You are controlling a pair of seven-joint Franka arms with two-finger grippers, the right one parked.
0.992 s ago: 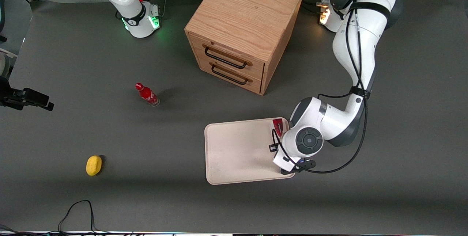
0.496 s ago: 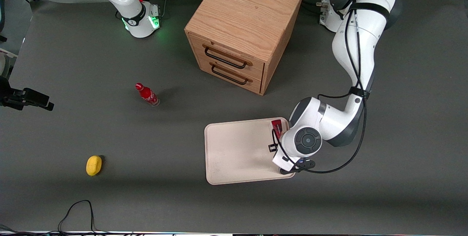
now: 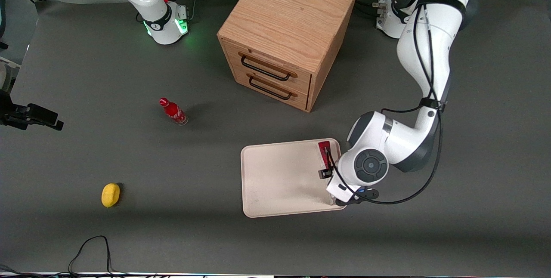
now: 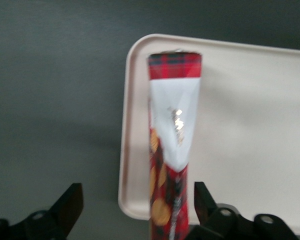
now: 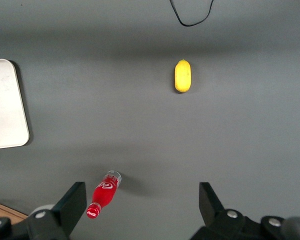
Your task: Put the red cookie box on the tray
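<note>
My pincer (image 4: 135, 210) hangs just above the tray's (image 3: 275, 179) edge at my own arm's end of the table (image 3: 129, 226), fingers spread wide with a clear gap on only the left side of the red cookie box (image 4: 172, 150) in my wrist view, no longer gripping it. The box lies flat on the tray directly beneath me, running along that short rim. My worry: it sits right against the low rim, so a finger brushing it as I lift could nudge it onto the rim or off the tray.
</note>
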